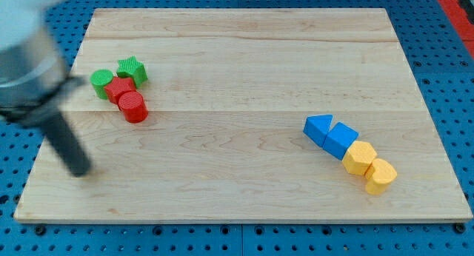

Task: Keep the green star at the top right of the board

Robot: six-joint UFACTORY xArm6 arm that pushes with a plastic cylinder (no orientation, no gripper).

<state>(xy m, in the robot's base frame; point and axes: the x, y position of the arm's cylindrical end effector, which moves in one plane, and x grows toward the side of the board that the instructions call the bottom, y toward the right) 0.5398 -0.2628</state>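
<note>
The green star (132, 69) sits at the view's upper left of the wooden board (244, 56). It touches a red star-like block (119, 88), with a green cylinder (102, 83) to the left and a red cylinder (133, 106) below. My tip (80, 169) moves over the board near its left edge, well below and left of this cluster, touching no block. The rod is blurred.
At the view's lower right lies a diagonal row: a blue triangular block (319, 129), a blue block (341, 140), a yellow hexagonal block (360, 157) and a yellow block (381, 175). Blue pegboard surrounds the board.
</note>
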